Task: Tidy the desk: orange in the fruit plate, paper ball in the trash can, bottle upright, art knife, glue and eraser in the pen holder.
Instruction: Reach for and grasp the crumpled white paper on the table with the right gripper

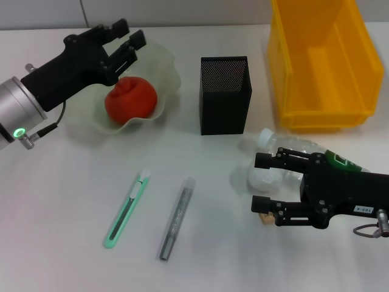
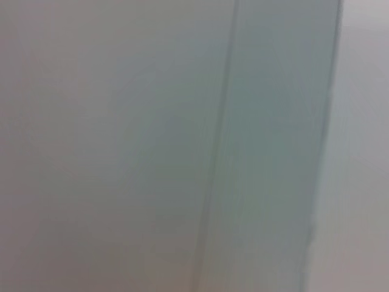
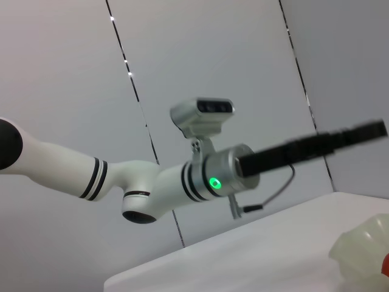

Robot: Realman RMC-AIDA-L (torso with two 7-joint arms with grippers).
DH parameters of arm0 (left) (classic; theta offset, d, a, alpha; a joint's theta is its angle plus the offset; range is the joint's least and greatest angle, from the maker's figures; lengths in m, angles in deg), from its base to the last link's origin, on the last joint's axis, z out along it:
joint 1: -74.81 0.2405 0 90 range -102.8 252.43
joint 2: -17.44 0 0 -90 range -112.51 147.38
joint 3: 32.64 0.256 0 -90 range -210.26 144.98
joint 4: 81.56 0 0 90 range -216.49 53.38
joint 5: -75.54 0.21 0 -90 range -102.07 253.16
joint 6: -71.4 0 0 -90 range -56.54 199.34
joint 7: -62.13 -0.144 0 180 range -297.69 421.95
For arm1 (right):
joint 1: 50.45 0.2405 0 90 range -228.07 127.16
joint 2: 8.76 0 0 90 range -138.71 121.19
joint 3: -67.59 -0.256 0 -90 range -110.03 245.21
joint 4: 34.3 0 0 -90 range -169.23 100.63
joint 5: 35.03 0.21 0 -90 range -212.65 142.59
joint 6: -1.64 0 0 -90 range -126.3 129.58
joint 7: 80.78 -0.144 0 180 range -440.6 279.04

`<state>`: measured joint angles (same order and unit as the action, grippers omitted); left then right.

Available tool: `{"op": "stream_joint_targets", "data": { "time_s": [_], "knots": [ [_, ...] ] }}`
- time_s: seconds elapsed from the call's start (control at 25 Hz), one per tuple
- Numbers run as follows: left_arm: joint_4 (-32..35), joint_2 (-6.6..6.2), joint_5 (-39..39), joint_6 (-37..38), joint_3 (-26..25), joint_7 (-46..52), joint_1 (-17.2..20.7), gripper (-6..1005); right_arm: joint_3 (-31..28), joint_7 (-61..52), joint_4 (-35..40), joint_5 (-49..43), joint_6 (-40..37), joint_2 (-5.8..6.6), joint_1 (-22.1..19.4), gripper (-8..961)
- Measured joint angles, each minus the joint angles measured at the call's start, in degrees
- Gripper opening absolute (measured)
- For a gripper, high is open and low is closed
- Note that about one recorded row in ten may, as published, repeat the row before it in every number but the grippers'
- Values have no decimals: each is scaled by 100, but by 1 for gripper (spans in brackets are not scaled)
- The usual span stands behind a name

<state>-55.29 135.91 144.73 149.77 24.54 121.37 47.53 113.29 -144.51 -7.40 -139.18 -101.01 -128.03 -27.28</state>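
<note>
The orange (image 1: 130, 100) lies in the pale-green fruit plate (image 1: 164, 67) at the back left. My left gripper (image 1: 126, 35) is open and empty above the plate, just behind the orange. My right gripper (image 1: 260, 182) is open at the front right, its fingers on either side of the white paper ball (image 1: 260, 178). The bottle (image 1: 298, 148) lies on its side just behind that gripper, partly hidden by it. The tan eraser (image 1: 265, 218) peeks out under the lower finger. The mint-green art knife (image 1: 127, 210) and the grey glue (image 1: 176, 219) lie side by side on the desk (image 1: 61, 231).
The black mesh pen holder (image 1: 225, 94) stands at the back centre. The yellow trash can (image 1: 325, 61) stands at the back right. The right wrist view shows my left arm (image 3: 152, 179) and the plate's rim (image 3: 364, 243). The left wrist view shows only a blurred grey surface.
</note>
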Motion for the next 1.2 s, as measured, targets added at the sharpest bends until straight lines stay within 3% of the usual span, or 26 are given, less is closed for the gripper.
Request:
{"op": "stream_joint_targets", "data": {
  "time_s": [0.16, 0.4, 0.64, 0.88, 1.0, 1.12, 1.2],
  "knots": [
    [121, -9, 101, 489, 17, 386, 25, 403, 0, -11, 0, 0, 0, 0, -9, 833],
    [407, -26, 798, 1827, 21, 696, 132, 407, 0, -13, 0, 0, -6, 7, -40, 833],
    [583, -16, 1213, 2153, 21, 662, 329, 410, -14, -32, 4, 0, -6, 15, -41, 833],
    [714, -18, 1616, 2464, 33, 615, 484, 577, -74, -49, 45, 0, -10, 18, -41, 833],
    [716, -26, 1960, 2472, 75, 650, 470, 785, -114, -140, 127, -1, -59, 24, -45, 833],
    [716, -27, 2270, 2474, 82, 671, 445, 783, -118, -342, 360, -13, -137, 33, -87, 834],
    [710, -24, 2557, 2452, 82, 672, 430, 781, -134, -979, 1147, -18, -283, 39, -286, 834]
  ]
}}
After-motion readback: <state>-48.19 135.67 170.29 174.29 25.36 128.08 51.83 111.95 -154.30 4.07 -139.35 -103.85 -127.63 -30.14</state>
